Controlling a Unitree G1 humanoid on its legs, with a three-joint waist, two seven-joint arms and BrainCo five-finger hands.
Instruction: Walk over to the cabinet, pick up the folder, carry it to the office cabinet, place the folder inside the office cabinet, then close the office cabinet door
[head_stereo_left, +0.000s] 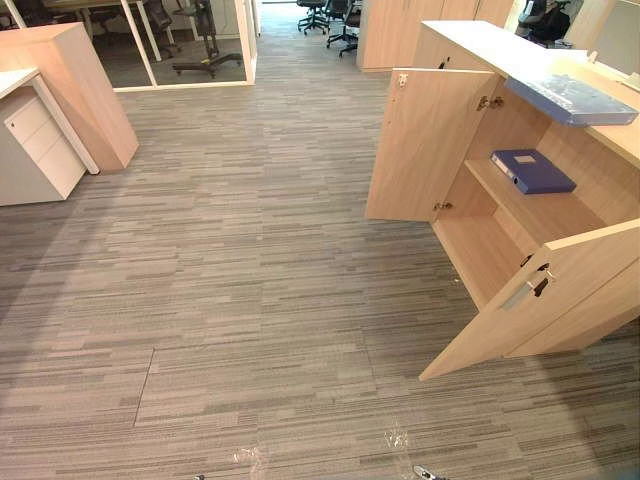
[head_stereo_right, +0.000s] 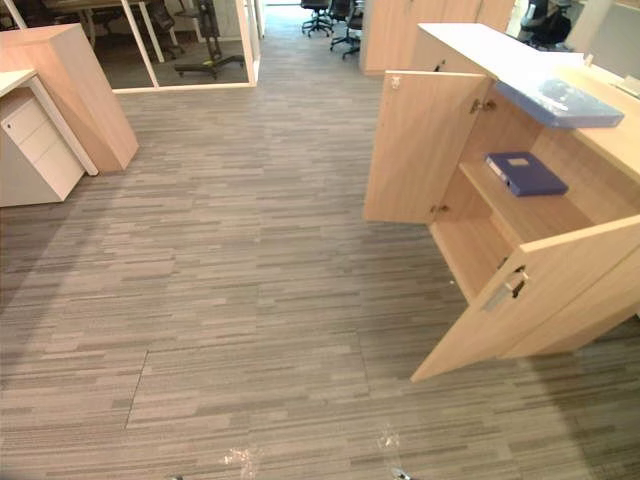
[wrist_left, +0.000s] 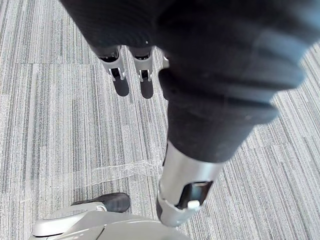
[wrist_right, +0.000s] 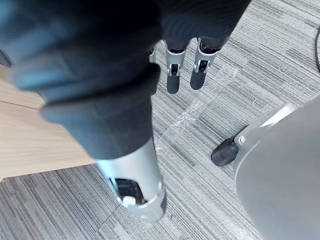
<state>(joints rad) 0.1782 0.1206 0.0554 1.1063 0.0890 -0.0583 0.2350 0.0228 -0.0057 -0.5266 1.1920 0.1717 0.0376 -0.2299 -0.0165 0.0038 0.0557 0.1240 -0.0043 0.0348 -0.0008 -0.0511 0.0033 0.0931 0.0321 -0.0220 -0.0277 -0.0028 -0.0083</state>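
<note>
The dark blue folder (head_stereo_left: 532, 170) lies flat on the upper shelf (head_stereo_left: 545, 212) of the office cabinet (head_stereo_left: 478, 250), near the shelf's front edge. The print on its small white label is too small to read. Both doors stand open: the far door (head_stereo_left: 425, 145) and the near door (head_stereo_left: 545, 300). A pale blue plastic sleeve (head_stereo_left: 570, 98) overhangs the front edge of the cabinet top, which is cut off at the right side. The left hand (wrist_left: 120, 82) and right hand (wrist_right: 172, 75) hang over the striped carpet (head_stereo_left: 250, 250), fingers straight and empty. A clear tape strip (wrist_left: 100, 172) lies on the carpet.
</note>
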